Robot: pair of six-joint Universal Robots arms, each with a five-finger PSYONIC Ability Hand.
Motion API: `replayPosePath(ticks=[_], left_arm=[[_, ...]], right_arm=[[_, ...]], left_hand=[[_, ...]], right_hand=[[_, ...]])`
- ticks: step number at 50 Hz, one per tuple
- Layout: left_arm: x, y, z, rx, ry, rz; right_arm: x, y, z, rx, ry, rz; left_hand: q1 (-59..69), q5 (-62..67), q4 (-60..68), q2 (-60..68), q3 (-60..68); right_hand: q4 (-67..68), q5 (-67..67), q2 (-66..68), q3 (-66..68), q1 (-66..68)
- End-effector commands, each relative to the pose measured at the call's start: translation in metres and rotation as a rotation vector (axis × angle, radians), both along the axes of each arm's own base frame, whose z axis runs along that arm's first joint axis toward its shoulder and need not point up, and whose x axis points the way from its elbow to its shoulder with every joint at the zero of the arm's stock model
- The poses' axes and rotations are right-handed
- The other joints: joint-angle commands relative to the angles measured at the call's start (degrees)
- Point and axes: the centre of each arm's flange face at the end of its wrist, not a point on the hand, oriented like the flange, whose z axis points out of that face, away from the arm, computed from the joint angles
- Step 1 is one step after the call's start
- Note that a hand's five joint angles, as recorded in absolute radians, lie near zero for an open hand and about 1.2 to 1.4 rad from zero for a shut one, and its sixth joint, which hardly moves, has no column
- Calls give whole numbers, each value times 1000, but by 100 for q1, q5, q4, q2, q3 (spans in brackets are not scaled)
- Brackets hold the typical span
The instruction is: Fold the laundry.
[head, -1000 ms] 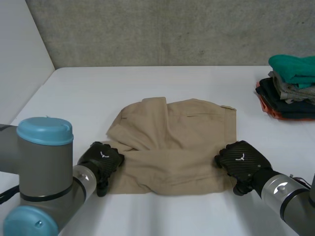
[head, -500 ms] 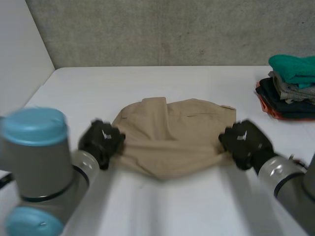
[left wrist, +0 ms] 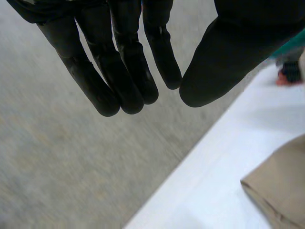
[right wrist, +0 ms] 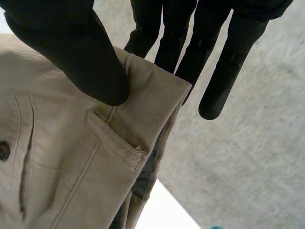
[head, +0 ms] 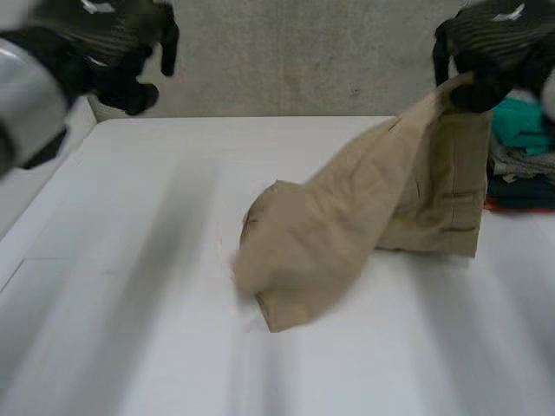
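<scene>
Tan shorts (head: 347, 234) hang by one waistband corner from my right hand (head: 490, 43), raised high at the far right. Their other end lies bunched on the white table (head: 130, 260). In the right wrist view the thumb (right wrist: 71, 47) pinches the waistband of the shorts (right wrist: 71, 167) against the fingers, beside a belt loop. My left hand (head: 104, 43) is raised high at the far left, well apart from the cloth. Its fingers (left wrist: 119, 62) close toward the thumb with nothing between them. A corner of the shorts (left wrist: 281, 191) lies on the table below it.
A stack of folded clothes (head: 525, 147), teal on top, stands at the table's right edge, partly behind the hanging shorts. A grey wall runs behind the table.
Both hands rose from the table's front. The right lifted a waistband corner with it. The left came up without cloth, and that side of the shorts dropped in a heap.
</scene>
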Motion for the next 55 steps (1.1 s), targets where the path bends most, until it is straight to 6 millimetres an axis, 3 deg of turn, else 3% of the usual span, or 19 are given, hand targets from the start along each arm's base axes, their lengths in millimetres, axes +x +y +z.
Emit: replayPosePath(ticks=[1, 2, 4, 7, 9, 19, 23, 32, 35, 39, 42, 44, 47, 51, 54, 55], left_arm=[[-29, -53, -72, 173, -89, 5], [-32, -54, -80, 203, -99, -1], [-38, -46, -100, 311, -120, -17], [-37, -35, -114, 425, -93, -8], [-36, -30, -120, 467, -67, 1], [-40, 4, -174, 686, 14, 10], [-49, 17, -191, 726, 4, -36], [-67, 13, -217, 728, -3, -28], [-75, 16, -223, 761, 4, -32], [-84, 26, -229, 812, 12, -37], [-86, 28, -228, 805, 19, -30], [-85, 23, -223, 777, 34, -15], [-78, 8, -199, 682, 91, 16], [-67, -24, -152, 486, 125, 32], [-64, -47, -129, 349, 116, 35], [-63, -62, -109, 250, 120, 38]], right_arm=[[19, -29, -62, 115, 103, -43], [22, -29, -69, 132, 116, -42], [26, -24, -81, 165, 140, -40], [27, -15, -91, 190, 150, -35], [26, -11, -88, 175, 141, -30], [19, 24, -38, 23, 49, -9], [18, 34, -29, 13, 29, 2], [19, 60, -8, -24, 6, 38], [19, 68, -2, -42, -5, 46], [20, 71, -1, -45, -5, 52], [19, 68, -1, -45, -3, 43], [19, 65, -4, -39, 2, 37], [18, 54, -12, -20, 15, 20], [19, 26, -28, -4, 50, -11], [24, 10, -34, -18, 48, -16], [28, -3, -34, -48, 30, -21]], left_hand=[[3547, 1189, 1144, 1152, 1193], [2800, 441, 397, 404, 446], [32, -2327, -2371, -2364, -2322], [-2411, -4770, -4814, -4807, -4765], [-3110, -5468, -5512, -5505, -5463], [-2541, -4899, -4943, -4936, -4894], [-2439, -4797, -4842, -4835, -4793], [-2289, -4647, -4692, -4684, -4643], [-1751, -4109, -4154, -4147, -4105], [999, -1360, -1404, -1397, -1355], [3536, 1178, 1133, 1141, 1182], [3547, 1189, 1144, 1152, 1193], [3547, 1189, 1144, 1152, 1193], [3547, 1189, 1144, 1152, 1193], [3547, 1189, 1144, 1152, 1193], [3547, 1189, 1144, 1152, 1193]], right_hand=[[1136, 1231, 1277, 1207, 1635], [1136, 1231, 1277, 1207, 1635], [1136, 1231, 1277, 1207, 1635], [1136, 1231, 1277, 1207, 1635], [1136, 1231, 1277, 1207, 1635], [1136, 1231, 1277, 1207, 1635], [1136, 1231, 1277, 1207, 1635], [1136, 1231, 1277, 1207, 1635], [1136, 1231, 1277, 1207, 1635], [1136, 1231, 1277, 1207, 1635], [1136, 1231, 1277, 1207, 1635], [1136, 1231, 1277, 1207, 1635], [1136, 1231, 1277, 1207, 1635], [1136, 1231, 1277, 1207, 1635], [1136, 1231, 1277, 1207, 1635], [1136, 1231, 1277, 1207, 1635]])
